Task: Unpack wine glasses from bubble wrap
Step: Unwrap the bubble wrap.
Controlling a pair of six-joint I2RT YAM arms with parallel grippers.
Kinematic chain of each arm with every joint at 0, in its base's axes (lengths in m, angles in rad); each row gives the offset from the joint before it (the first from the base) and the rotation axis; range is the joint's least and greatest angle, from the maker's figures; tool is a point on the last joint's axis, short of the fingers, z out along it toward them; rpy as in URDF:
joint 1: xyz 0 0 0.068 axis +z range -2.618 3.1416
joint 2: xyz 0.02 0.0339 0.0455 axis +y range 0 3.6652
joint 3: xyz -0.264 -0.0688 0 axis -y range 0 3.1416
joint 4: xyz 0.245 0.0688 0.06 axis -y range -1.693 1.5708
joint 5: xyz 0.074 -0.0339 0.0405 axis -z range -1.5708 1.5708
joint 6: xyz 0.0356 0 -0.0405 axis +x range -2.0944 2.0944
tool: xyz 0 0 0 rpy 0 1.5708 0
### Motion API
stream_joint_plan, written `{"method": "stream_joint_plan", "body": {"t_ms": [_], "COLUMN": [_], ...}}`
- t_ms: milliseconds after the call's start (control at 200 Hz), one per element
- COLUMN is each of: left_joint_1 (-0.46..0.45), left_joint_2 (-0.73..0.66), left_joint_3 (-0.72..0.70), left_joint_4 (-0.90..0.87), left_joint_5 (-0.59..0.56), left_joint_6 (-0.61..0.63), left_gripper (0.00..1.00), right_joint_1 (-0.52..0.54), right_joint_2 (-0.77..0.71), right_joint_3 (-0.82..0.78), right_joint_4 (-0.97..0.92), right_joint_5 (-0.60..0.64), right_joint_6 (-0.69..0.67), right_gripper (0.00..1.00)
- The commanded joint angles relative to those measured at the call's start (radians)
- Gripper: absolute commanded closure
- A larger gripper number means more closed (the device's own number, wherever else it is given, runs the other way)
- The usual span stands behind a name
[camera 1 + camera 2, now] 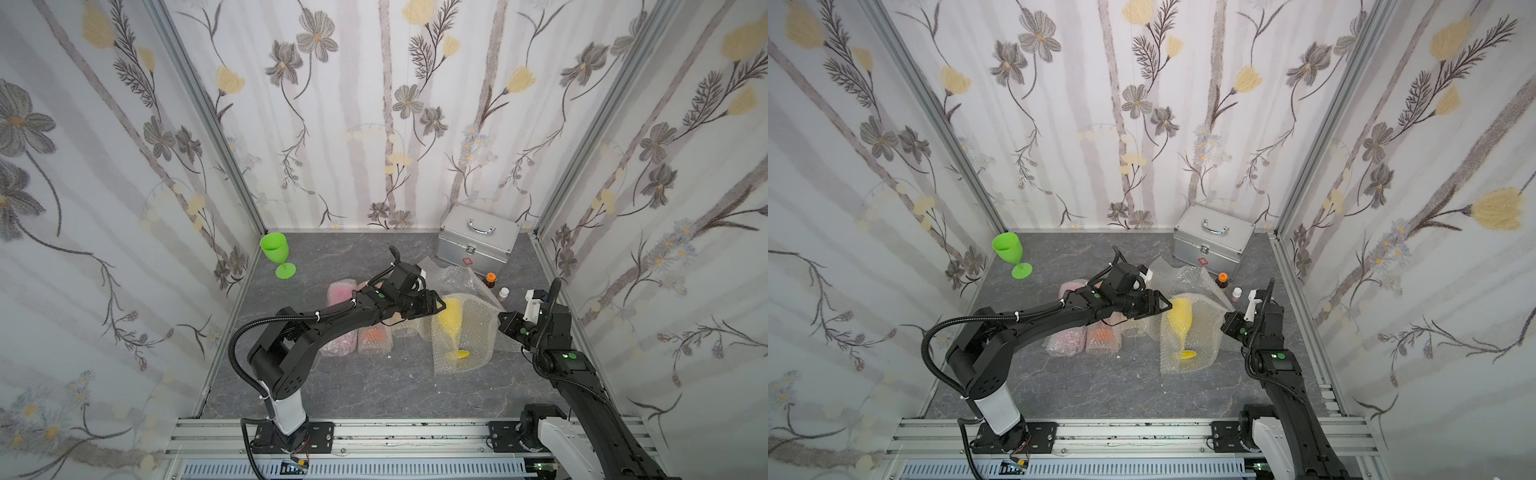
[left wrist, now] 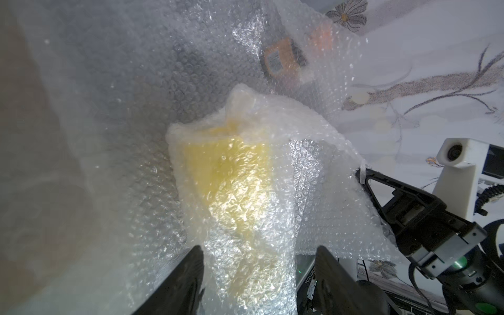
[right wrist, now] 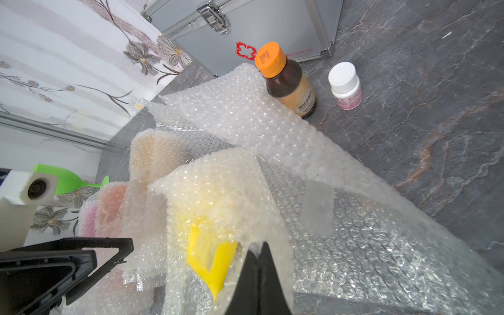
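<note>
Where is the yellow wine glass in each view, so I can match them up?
Both top views: the yellow wine glass lies in loose bubble wrap between the two arms.
Left wrist: a yellow blur behind wrap, just ahead of the open left claw.
Right wrist: yellow bowl under wrap, beside the right claw pinching that wrap.
Shared landmark: the orange-capped bottle, seen in all four.

Red cross emblem (image 3: 246,50) on silver case (image 1: 478,241) front, right of centre in both top views. Small print beside it unreadable. Brown bottle (image 3: 289,81) label: Chinese characters, illegible. White bottle (image 3: 345,86) label blurred.
</note>
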State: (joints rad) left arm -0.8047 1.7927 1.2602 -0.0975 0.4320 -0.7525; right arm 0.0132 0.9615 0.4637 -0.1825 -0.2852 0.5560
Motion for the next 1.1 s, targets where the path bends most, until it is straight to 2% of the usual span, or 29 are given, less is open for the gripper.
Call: {"method": "stream_joint_plan", "body": {"t_ms": [0, 200, 320, 495, 630, 784, 864, 1094], "left_joint_1": [-0.038, -0.132, -0.159, -0.161, -0.159, -0.14, -0.124, -0.063], "left_joint_2": [0.063, 0.218, 0.286, 0.313, 0.312, 0.268, 0.235, 0.12], "left_joint_3": [0.091, 0.338, 0.446, 0.465, 0.461, 0.406, 0.355, 0.168], "left_joint_4": [-0.184, -0.417, -0.536, -0.575, -0.581, -0.525, -0.472, -0.25], "left_joint_5": [-0.046, -0.219, -0.323, -0.373, -0.389, -0.369, -0.335, -0.251], "left_joint_6": [0.088, 0.193, 0.228, 0.247, 0.251, 0.228, 0.214, 0.171], "left_gripper": [0.28, 0.18, 0.19, 0.25, 0.36, 0.6, 0.65, 0.75], "right_joint_1": [0.001, 0.002, 0.004, 0.004, 0.003, 0.001, -0.007, -0.066], "right_joint_2": [0.002, 0.006, 0.011, 0.003, 0.008, 0.0, -0.012, -0.046], "right_joint_3": [0.007, -0.003, -0.015, -0.016, -0.01, -0.01, -0.007, -0.022], "right_joint_4": [0.06, 0.074, 0.081, 0.077, 0.072, 0.055, 0.034, 0.017], "right_joint_5": [-0.08, -0.109, -0.117, -0.106, -0.099, -0.04, 0.021, 0.101], "right_joint_6": [0.01, 0.014, 0.014, 0.013, 0.006, 0.005, 0.011, 0.037], "right_gripper": [1.0, 1.0, 1.0, 1.0, 1.0, 1.0, 1.0, 1.0]}}
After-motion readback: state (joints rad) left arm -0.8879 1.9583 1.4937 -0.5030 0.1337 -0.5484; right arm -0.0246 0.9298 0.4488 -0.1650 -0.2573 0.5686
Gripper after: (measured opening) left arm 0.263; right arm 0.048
